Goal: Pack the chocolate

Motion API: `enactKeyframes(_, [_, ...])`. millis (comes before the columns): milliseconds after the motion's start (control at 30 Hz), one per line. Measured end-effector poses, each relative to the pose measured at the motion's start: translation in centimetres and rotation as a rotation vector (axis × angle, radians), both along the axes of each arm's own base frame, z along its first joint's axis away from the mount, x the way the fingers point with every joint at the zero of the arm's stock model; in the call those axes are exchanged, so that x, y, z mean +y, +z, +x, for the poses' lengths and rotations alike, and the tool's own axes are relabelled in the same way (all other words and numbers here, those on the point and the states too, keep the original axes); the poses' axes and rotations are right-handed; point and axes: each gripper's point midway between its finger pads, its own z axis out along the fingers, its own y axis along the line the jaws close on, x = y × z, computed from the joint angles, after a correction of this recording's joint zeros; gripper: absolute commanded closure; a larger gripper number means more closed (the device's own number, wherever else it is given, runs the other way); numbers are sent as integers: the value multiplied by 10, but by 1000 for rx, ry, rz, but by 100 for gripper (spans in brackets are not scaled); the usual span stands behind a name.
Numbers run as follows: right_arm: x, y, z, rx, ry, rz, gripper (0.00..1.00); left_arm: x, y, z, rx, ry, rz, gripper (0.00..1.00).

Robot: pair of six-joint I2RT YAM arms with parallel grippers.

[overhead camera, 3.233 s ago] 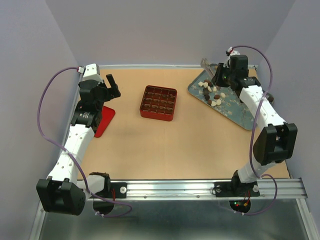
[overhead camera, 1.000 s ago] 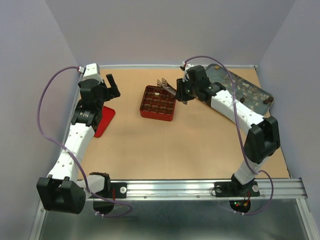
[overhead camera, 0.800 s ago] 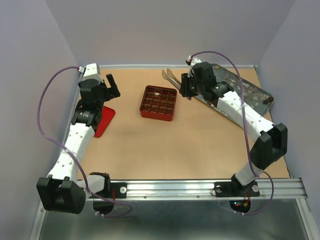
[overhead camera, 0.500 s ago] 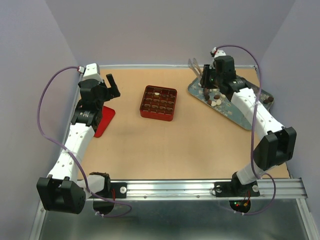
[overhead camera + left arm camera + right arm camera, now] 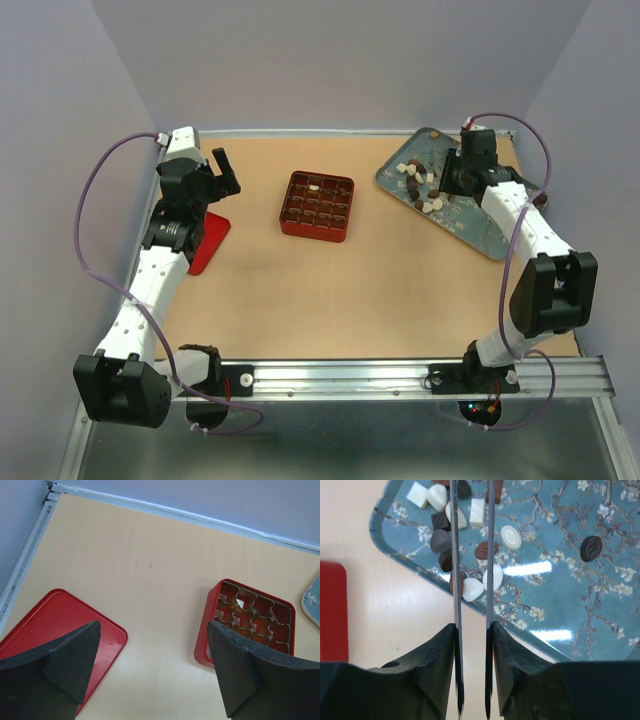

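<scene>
The chocolate lies as several dark, brown and cream pieces in a loose heap on the blue flowered tray, seen at the far right of the table. My right gripper is shut on the metal tongs; their two arms reach out over the heap with a gap between them. From above, the right gripper hangs over the tray. The red gridded box holds one cream piece in its far row. My left gripper stands open and holds nothing.
A flat red lid lies by the left arm, partly under it. One dark oval piece sits apart on the tray. In the left wrist view the box is ahead on the right and the lid on the left.
My right arm swung with the tongs from the red box back to the tray's heap. A cream piece now lies in the box. The left arm stayed still.
</scene>
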Motion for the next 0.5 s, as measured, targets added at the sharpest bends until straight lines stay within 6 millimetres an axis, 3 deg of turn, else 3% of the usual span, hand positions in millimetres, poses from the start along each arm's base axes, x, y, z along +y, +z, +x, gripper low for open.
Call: enactKeyframes(500, [-5, -16, -2, 43, -25, -29, 60, 0, 0, 0, 0, 0, 2, 1])
